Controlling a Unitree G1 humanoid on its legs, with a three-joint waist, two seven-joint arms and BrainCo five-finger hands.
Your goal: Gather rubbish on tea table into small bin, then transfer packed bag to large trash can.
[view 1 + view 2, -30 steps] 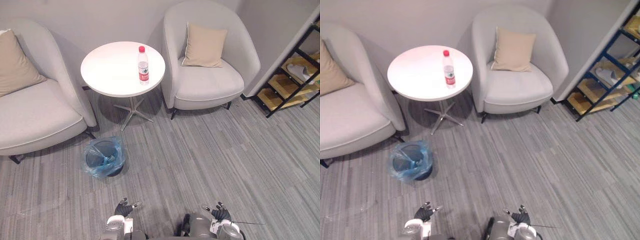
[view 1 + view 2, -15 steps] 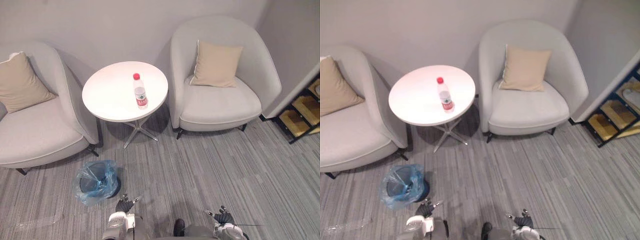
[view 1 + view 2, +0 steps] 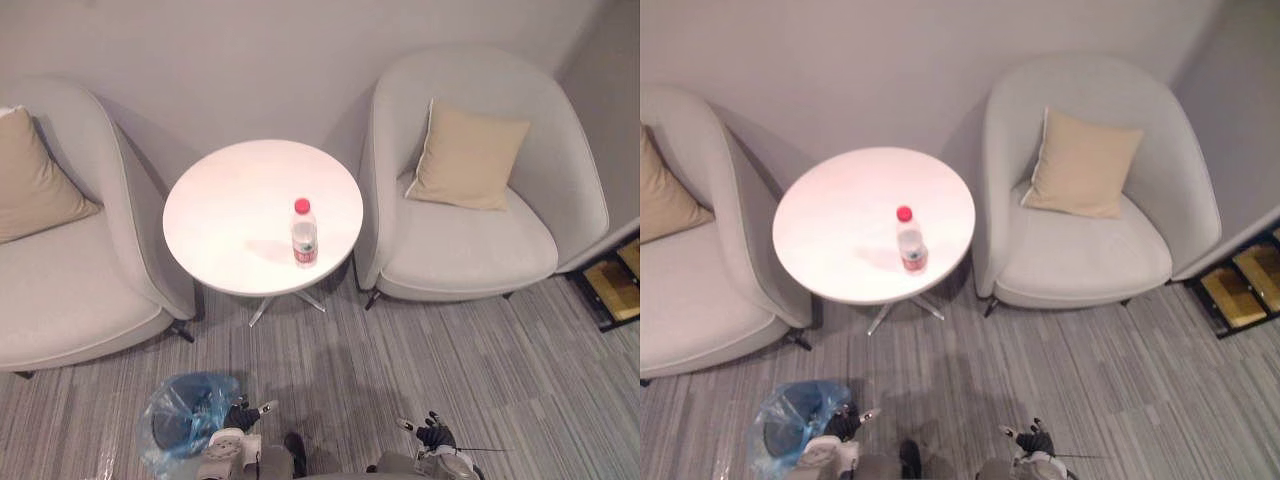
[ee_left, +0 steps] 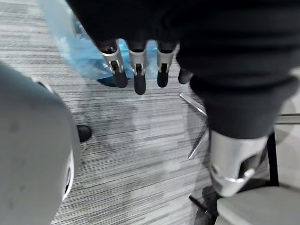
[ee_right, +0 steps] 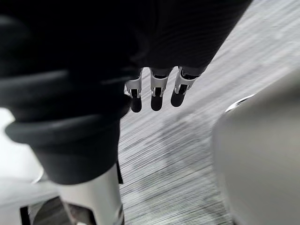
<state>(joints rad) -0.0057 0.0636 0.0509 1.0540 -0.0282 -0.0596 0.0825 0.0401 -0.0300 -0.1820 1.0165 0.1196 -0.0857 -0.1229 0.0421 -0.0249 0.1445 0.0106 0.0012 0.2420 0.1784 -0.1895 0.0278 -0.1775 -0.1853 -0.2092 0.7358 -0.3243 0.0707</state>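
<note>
- Short of the tea table (image 3: 225, 215), on its near side, the left hand (image 3: 243, 414) hangs low over the floor. Its fingers (image 4: 136, 75) are straight and relaxed, with nothing in them.
- Further along the table's near side, toward its right, the right hand (image 3: 431, 434) hangs the same way. Its fingers (image 5: 155, 96) are loose and hold nothing.
- Off the table's near-left edge, the small bin (image 3: 178, 428) stands on the floor just beside the left hand. It is lined with a blue bag (image 4: 70, 42) that puffs out over the rim. Whether anything lies inside it cannot be told.
- On the table top, toward its near-right edge, a clear plastic bottle (image 3: 304, 232) with a red cap stands upright. The rest of the white top is bare.
- To either side of the table sits a pale armchair, one on its left (image 3: 70, 290) and one on its right (image 3: 470, 235). Each has a tan cushion (image 3: 468, 157) against its back.
- As a judgement, the task is at its very start. The bottle looks like the one piece of rubbish to gather, and it is on the table, well apart from both hands.
- What is left is nearly everything:
  - close in on the table and take the bottle;
  - drop it into the bin;
  - gather the bag and carry it to the large trash can.
</note>
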